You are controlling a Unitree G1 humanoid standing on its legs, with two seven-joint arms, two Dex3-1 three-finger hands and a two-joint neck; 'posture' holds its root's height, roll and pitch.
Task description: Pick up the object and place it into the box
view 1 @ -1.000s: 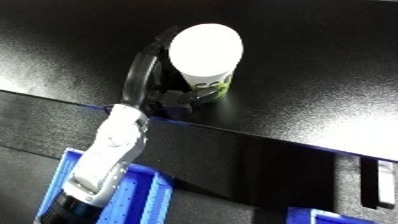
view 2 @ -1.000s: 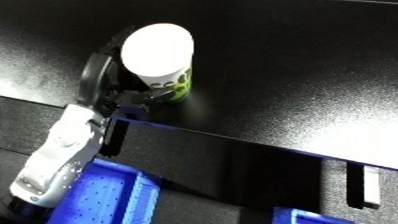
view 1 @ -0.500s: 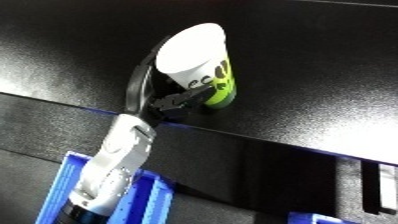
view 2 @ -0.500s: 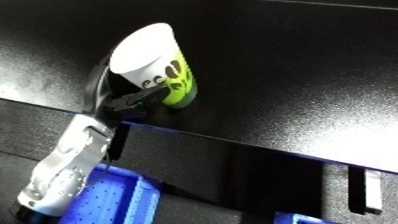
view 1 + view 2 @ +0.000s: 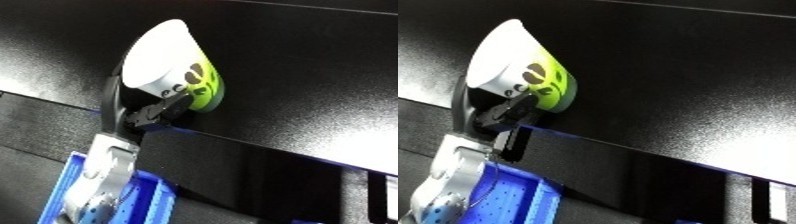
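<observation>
The left robot hand (image 5: 147, 117) comes up from the lower left on its white and silver forearm (image 5: 98, 180), its black fingers curled round the lower body of a paper cup (image 5: 169, 67). One finger wraps up the cup's left side and the thumb presses in below the green and black print. Only this hand shows; the right one is in neither view.

Nearest the camera, under the forearm, lies the blue bin (image 5: 505, 200), its studded floor and a ridged wall visible at the bottom left. Beyond it runs the dark front edge of the worktop (image 5: 266, 165).

The cup is white with a lime green patch and is tipped over toward the left, its white lid facing up and left. Whether its base touches the worktop or has just cleared it cannot be told.

By my reading, the pick-up step is in hand: the grasp is made and the cup is tilted in it. The next move calls for bringing the cup back over the worktop edge toward the bin, low enough to release it inside the blue walls, and minding the tilt so the cup does not slip.
</observation>
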